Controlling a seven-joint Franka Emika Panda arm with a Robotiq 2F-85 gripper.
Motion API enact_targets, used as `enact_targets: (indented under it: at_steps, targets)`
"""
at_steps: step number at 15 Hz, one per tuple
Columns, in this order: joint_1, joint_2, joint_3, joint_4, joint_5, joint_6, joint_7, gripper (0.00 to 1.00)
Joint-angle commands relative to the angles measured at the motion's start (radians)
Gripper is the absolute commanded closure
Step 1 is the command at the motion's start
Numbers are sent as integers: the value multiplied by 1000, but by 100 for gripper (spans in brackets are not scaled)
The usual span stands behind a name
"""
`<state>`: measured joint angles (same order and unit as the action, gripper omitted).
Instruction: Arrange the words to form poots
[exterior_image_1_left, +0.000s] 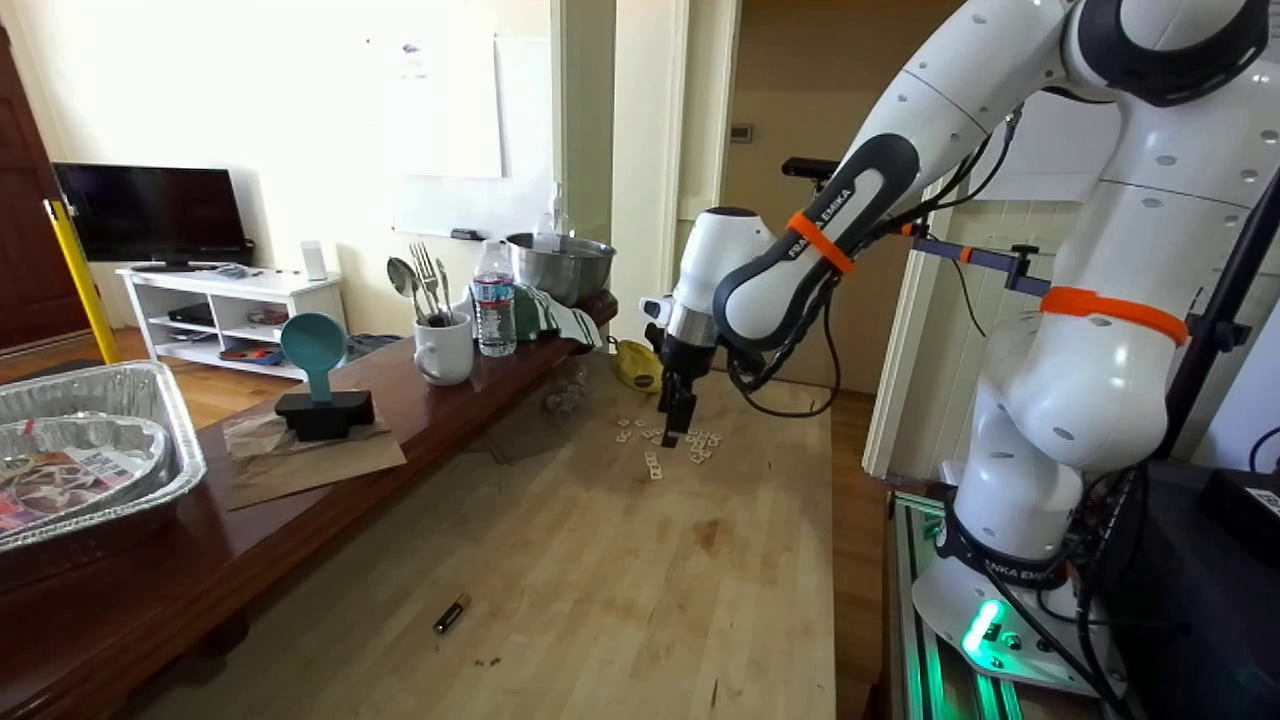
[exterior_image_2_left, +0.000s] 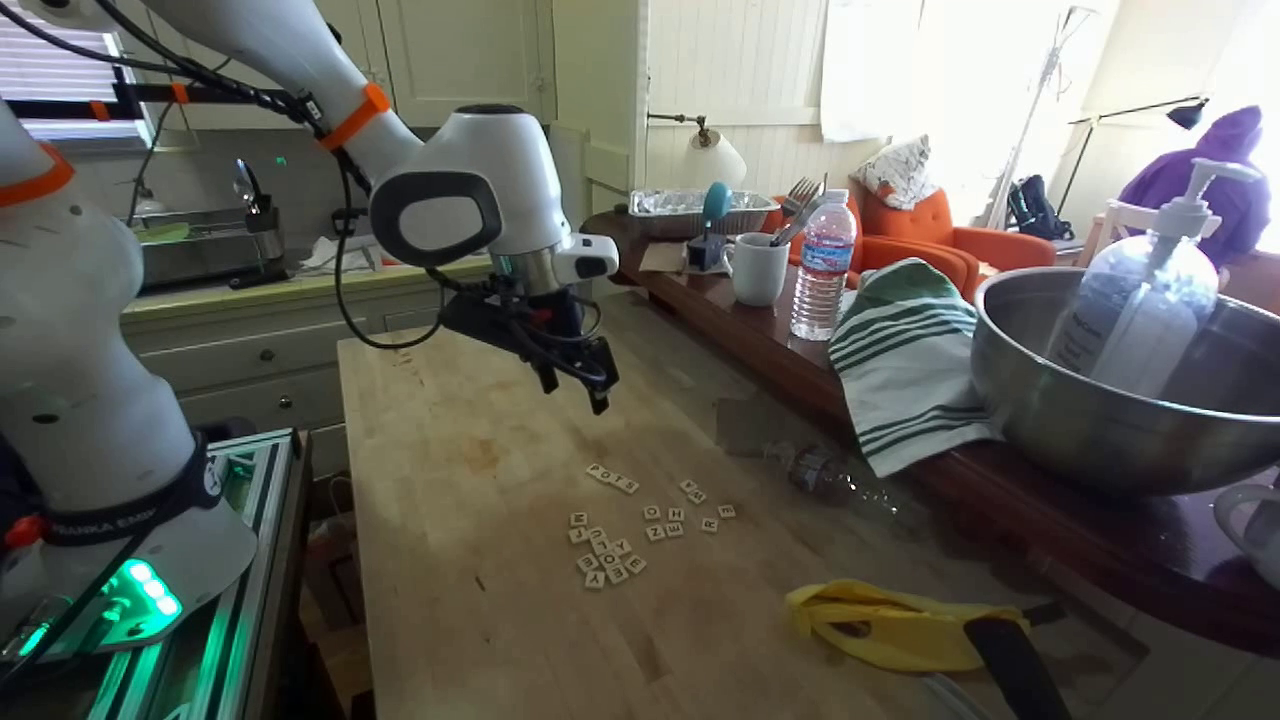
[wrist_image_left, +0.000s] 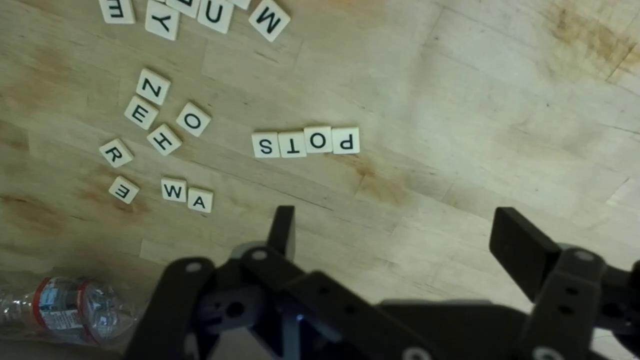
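a: what lies on the pale wooden surface (exterior_image_2_left: 490, 640)?
b: a row of letter tiles (wrist_image_left: 314, 140) reading pots, four pieces side by side. loose tiles (exterior_image_2_left: 655, 533) lie close by — in an exterior view, some nearer than the row, some off to its right.
a: and the gripper (wrist_image_left: 395, 220)?
b: fingers (wrist_image_left: 522, 250) spread wide, bare surface showing between them. it hangs above, apart from the row.
a: what crowds the spot?
b: a clear bottle (exterior_image_2_left: 835, 480), tipped on its side, right of the tiles in an exterior view, by the foot of the red-brown ledge (exterior_image_1_left: 440, 420). nearer, also on the right, a yellow thing (exterior_image_2_left: 910, 637) — i can't tell what it is.
a: and up on the ledge?
b: a white mug (exterior_image_1_left: 443, 350) with cutlery (exterior_image_1_left: 401, 274) in it, an upright water bottle (exterior_image_2_left: 825, 265) beside it, a striped towel (exterior_image_2_left: 905, 370) draped over the edge, a metal bowl (exterior_image_2_left: 1040, 420) with a pump bottle (exterior_image_2_left: 1150, 290) standing inside. a foil tray (exterior_image_1_left: 178, 440) rests there too, near and left in an exterior view.
a: more on the surface?
b: a small battery (exterior_image_1_left: 452, 613), near side in an exterior view, well apart from the tiles.
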<state>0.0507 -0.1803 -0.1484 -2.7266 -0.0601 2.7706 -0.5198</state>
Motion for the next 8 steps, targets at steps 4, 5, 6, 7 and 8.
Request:
enact_targets:
  at_steps: [4,5,6,7,8]
  targets:
    - [-37,53,9,30,-33,24,24,0]
    - [-41,67,4,38,-29,35,13,0]
    - [-46,81,2,46,-27,43,8,0]
    - [-52,96,2,55,-25,50,6,0]
    - [-57,114,2,64,-22,63,4,0]
